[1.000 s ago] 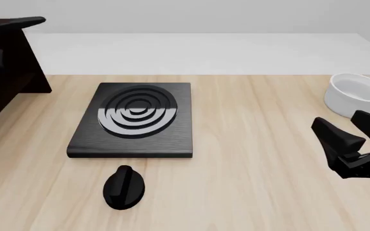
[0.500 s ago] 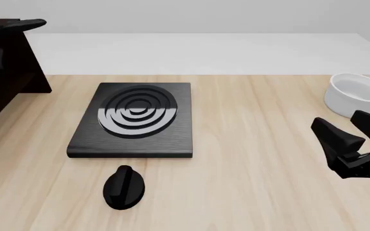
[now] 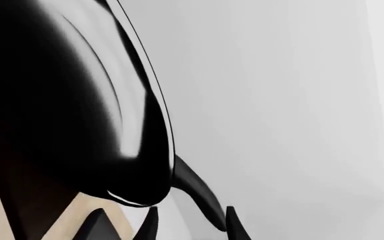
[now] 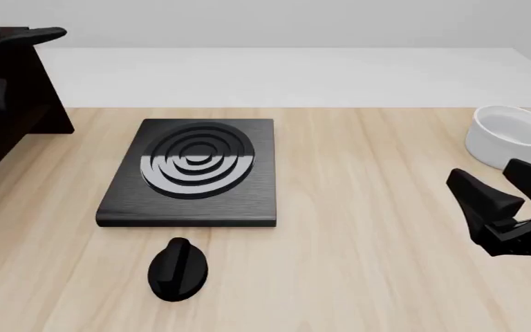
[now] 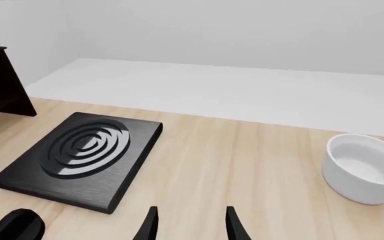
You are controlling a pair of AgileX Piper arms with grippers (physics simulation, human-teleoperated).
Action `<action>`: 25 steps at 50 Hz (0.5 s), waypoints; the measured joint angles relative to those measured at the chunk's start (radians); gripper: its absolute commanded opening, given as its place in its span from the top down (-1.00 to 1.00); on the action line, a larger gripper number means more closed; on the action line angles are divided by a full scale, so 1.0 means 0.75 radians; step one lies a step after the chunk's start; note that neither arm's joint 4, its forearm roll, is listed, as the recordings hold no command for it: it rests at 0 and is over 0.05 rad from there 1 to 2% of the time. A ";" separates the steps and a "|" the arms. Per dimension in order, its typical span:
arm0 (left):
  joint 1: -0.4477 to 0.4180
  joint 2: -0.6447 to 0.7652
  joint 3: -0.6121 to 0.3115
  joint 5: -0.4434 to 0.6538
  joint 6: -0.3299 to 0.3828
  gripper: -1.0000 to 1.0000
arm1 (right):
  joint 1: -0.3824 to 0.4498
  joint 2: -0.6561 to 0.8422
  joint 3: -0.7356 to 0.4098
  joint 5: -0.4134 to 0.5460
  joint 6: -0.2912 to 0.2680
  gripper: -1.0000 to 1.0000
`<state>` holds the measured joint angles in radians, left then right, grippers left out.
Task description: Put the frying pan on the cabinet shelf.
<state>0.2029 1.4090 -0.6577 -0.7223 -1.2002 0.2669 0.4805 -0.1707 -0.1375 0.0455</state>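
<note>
The frying pan (image 3: pixel 78 100) fills the left wrist view, glossy black with a thin pale rim. Its long handle (image 3: pixel 195 192) runs down between the fingertips of my left gripper (image 3: pixel 190 229), whose jaws stand apart around it. In the front view only the pan's handle (image 4: pixel 36 33) shows, sticking out level at the top of the dark brown cabinet (image 4: pixel 16 97) at the far left. The shelf board under the pan is hidden. My right gripper (image 4: pixel 505 197) is open and empty above the table's right side.
A square black burner plate (image 4: pixel 191 173) with rings lies left of the table's middle, and a black oval knob (image 4: pixel 178 270) lies in front of it. A white bowl (image 4: pixel 510 135) stands at the right edge, just beyond my right gripper.
The pan handle at the cabinet top has dropped slightly and lies level. The dark shape of my left arm beside it has moved down. The right arm has not moved.
</note>
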 measured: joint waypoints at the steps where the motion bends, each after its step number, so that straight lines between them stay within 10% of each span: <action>1: -0.002 -0.005 0.005 0.000 0.002 -1.00 | 0.000 0.000 0.000 0.000 0.001 -1.00; 25: -0.096 -0.242 0.153 0.118 0.133 -1.00 | -0.008 -0.010 0.001 0.004 0.006 -1.00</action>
<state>0.1311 1.2272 -0.5430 -0.6336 -1.1002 0.2608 0.4728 -0.1697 -0.1344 0.0501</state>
